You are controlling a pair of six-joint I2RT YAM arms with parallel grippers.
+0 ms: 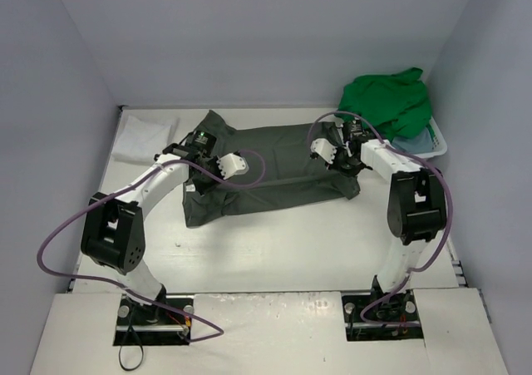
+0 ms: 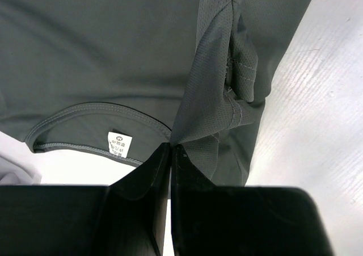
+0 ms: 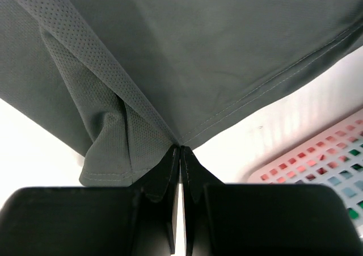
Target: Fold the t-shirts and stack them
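1. Top external view: a dark grey-olive mesh-fabric t-shirt [image 1: 278, 163] lies spread flat across the middle of the white table [image 1: 274, 250], reaching from one arm's wrist to the other.
2. The left arm [image 1: 112, 234] reaches to the shirt's left end. In the left wrist view the left jaws are closed on a pinch of the shirt [image 2: 113, 51] just beside the neckline, and the fabric rises into a creased peak at their tips.
3. A small white printed label [image 2: 117, 143] sits inside the collar, close to the left jaws.
4. The right arm [image 1: 411, 209] reaches to the shirt's right end. In the right wrist view the right jaws are closed on the stitched edge of the shirt [image 3: 215, 51], with a fold of mesh hanging just left of the tips.
5. A white plastic lattice basket [image 1: 440, 145] stands at the table's far right corner, just beside the right wrist. A bright green t-shirt [image 1: 386, 101] is heaped on it, with a light blue t-shirt [image 1: 416, 145] underneath.
6. A white t-shirt [image 1: 141, 138] lies folded flat at the far left of the table, a little apart from the dark shirt's left end.
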